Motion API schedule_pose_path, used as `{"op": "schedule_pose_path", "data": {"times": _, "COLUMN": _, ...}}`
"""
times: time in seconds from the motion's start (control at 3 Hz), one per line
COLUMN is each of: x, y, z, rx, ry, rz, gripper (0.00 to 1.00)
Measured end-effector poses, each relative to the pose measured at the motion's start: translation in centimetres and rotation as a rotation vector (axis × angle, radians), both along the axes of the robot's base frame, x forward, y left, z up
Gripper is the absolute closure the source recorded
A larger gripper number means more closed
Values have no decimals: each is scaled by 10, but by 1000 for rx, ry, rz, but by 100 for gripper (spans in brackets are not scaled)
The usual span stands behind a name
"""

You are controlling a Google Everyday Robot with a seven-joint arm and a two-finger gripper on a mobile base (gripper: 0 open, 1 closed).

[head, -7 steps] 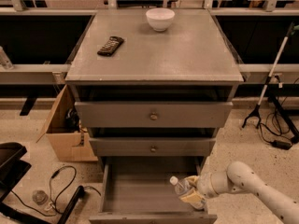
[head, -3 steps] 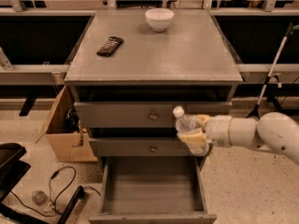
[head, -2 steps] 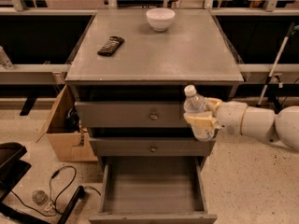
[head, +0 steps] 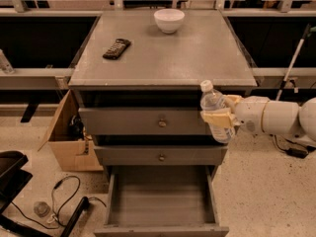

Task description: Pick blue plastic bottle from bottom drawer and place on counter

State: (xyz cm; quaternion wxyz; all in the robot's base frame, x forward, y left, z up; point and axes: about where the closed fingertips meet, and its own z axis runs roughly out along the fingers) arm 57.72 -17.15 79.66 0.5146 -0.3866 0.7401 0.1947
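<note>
The gripper [head: 215, 113] hangs in the air in front of the cabinet, at the right end of the top drawer [head: 143, 121], just under the front edge of the counter [head: 163, 58]. It comes in from the right on a thick white arm [head: 276, 117]. Its fingers [head: 219, 118] are clamped on the blue plastic bottle [head: 212, 101]. One cream-coloured finger lies across the front of the bottle at about the middle of its body. The other finger is behind the bottle and I see only its base, on the arm side.

The bottle stands nearly upright and leans a little, with the white cap toward the upper left. The cap and shoulder stick out above the fingers, and the lower part with the pale label sticks out below them. The cap reaches about the height of the counter's edge near the front right corner, but the bottle does not rest on the counter. It is held well above the bottom drawer [head: 160, 196], which is pulled out and shows a plain grey floor.

The middle drawer [head: 160, 155] is closed. On the counter, a white bowl [head: 169, 19] sits near the back edge and a dark remote control [head: 117, 48] lies at the left side. A cardboard box [head: 66, 139] stands on the floor to the left of the cabinet, with black cables [head: 64, 201] near it.
</note>
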Motion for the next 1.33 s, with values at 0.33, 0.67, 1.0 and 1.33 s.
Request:
{"op": "schedule_pose_path", "data": {"times": 0.33, "x": 12, "y": 13, "z": 18, "rx": 4, "ry": -35, "rz": 11, "gripper": 100}}
{"op": "schedule_pose_path", "data": {"times": 0.67, "x": 48, "y": 53, "z": 103, "rx": 66, "ry": -177, "rz": -16, "gripper": 100}}
{"op": "schedule_pose_path", "data": {"times": 1.0, "x": 80, "y": 76, "z": 176, "rx": 132, "ry": -296, "rz": -64, "gripper": 100}}
{"op": "schedule_pose_path", "data": {"times": 1.33, "x": 120, "y": 78, "z": 229, "rx": 236, "ry": -371, "rz": -132, "gripper": 100}}
